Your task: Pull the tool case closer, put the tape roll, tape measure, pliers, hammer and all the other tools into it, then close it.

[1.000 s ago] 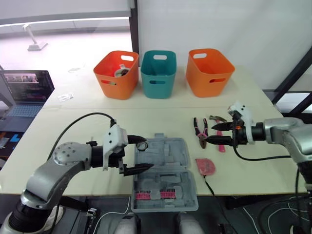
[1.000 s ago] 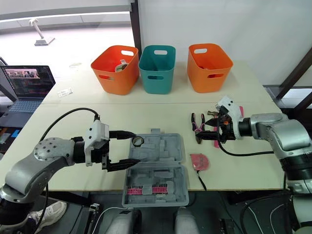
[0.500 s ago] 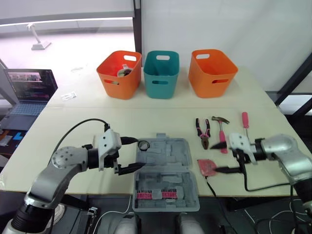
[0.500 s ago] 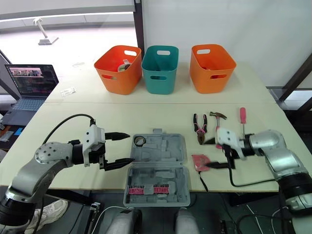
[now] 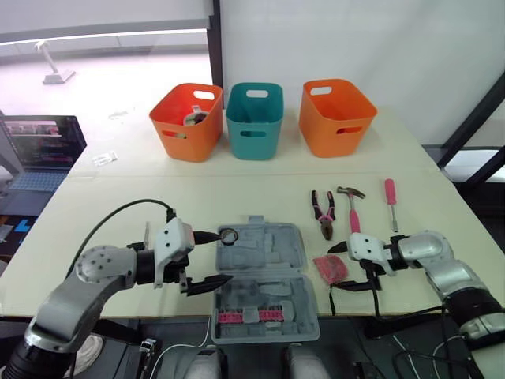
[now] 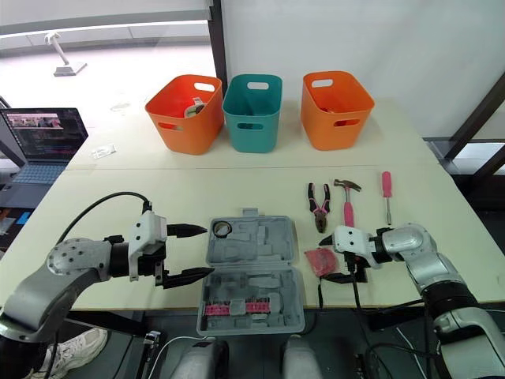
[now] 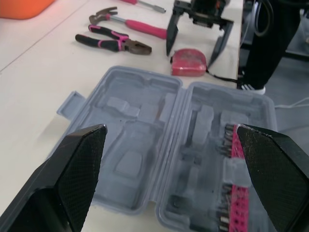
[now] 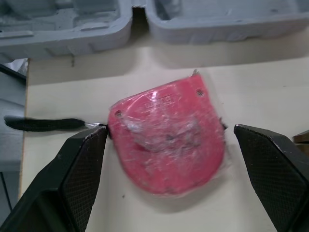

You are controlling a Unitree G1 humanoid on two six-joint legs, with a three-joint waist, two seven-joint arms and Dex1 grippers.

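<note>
You had the tool case (image 5: 264,272) lying open at the desk's (image 5: 118,205) front edge, a pink strip of bits in its near half. The tape roll (image 5: 230,235) sat at the case's far left corner. Your left claw (image 5: 222,257) was spread wide at the case's left side, holding nothing. Your right claw (image 5: 331,268) was also wide, one finger on each side of the red tape measure (image 8: 169,137) without touching it; the measure lay on the desk just right of the case. Beyond it, the pliers (image 5: 323,215), hammer (image 5: 352,212) and a pink screwdriver (image 5: 390,201) lay side by side.
</note>
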